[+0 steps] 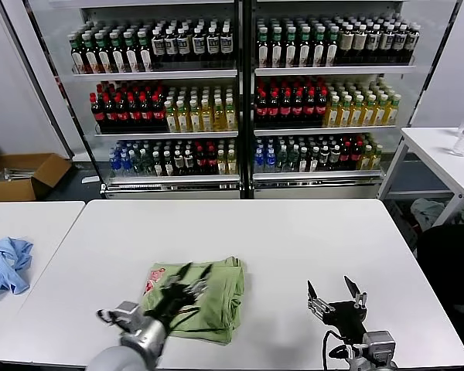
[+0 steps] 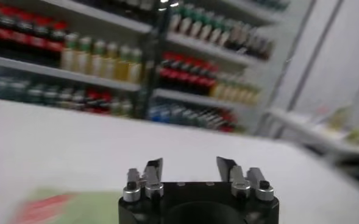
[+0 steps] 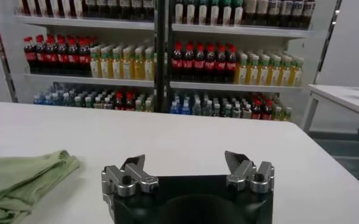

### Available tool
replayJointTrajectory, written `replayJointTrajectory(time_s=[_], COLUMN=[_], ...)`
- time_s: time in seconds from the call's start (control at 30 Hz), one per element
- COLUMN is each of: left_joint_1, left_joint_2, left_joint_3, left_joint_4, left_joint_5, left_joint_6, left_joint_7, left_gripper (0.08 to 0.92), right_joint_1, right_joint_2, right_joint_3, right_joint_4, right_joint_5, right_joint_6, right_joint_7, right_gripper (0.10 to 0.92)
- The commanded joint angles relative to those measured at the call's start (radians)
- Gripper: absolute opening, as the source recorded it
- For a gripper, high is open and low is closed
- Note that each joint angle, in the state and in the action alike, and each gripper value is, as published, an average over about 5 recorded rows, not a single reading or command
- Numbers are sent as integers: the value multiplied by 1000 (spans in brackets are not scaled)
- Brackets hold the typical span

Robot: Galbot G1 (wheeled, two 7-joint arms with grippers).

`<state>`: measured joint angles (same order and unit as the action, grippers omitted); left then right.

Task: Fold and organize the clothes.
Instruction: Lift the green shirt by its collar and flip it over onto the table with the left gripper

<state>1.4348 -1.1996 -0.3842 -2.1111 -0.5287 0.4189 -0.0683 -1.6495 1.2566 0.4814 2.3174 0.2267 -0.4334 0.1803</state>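
Left claw (image 1: 192, 280) is hovering with jaws spread and empty over the folded polo shirt (image 1: 216, 297) lying on the table (image 1: 294, 239); lifting straight up avoids snagging. Right claw (image 1: 334, 297) is idling open, holding nothing.

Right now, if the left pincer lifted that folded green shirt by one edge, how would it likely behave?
The green shirt would probably sag and unfold, since it is soft cloth lying in loose wrinkled layers on the white table. It looks light, so a push might bunch it rather than slide it whole. The left pincer, open over it, would likely catch only the top layers.
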Motion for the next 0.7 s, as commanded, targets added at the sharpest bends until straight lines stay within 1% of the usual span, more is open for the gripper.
replayJointTrajectory(time_s=[0.03,0.13,0.2,0.27,0.33,0.43,0.57,0.63,0.7], left_joint_1=[86,43,28,26,30,33,30,23,11], left_joint_2=[72,50,46,47,46,39,23,14,5], left_joint_3=[-188,-172,-167,-163,-157,-143,-127,-123,-121], left_joint_4=[162,220,233,221,201,176,163,164,170], left_joint_5=[166,160,131,63,-5,-82,-151,-161,-162], left_joint_6=[18,-16,-16,13,39,71,85,76,66], left_joint_7=[-8,-38,-53,-55,-52,-53,-64,-70,-71], left_gripper=[676,753,795,813,812,758,663,602,524], right_joint_1=[-6,-13,-15,-13,-8,-2,-4,-6,-7], right_joint_2=[1,5,7,8,8,8,7,7,7], right_joint_3=[2,5,4,2,0,-2,-1,1,1], right_joint_4=[1,7,8,8,7,5,7,8,7], right_joint_5=[-3,-8,-11,-13,-14,-16,-19,-20,-22], right_joint_6=[3,5,5,4,3,1,1,1,2], right_joint_7=[0,0,0,0,1,2,3,3,3], right_gripper=[823,823,823,823,823,823,823,823,823])
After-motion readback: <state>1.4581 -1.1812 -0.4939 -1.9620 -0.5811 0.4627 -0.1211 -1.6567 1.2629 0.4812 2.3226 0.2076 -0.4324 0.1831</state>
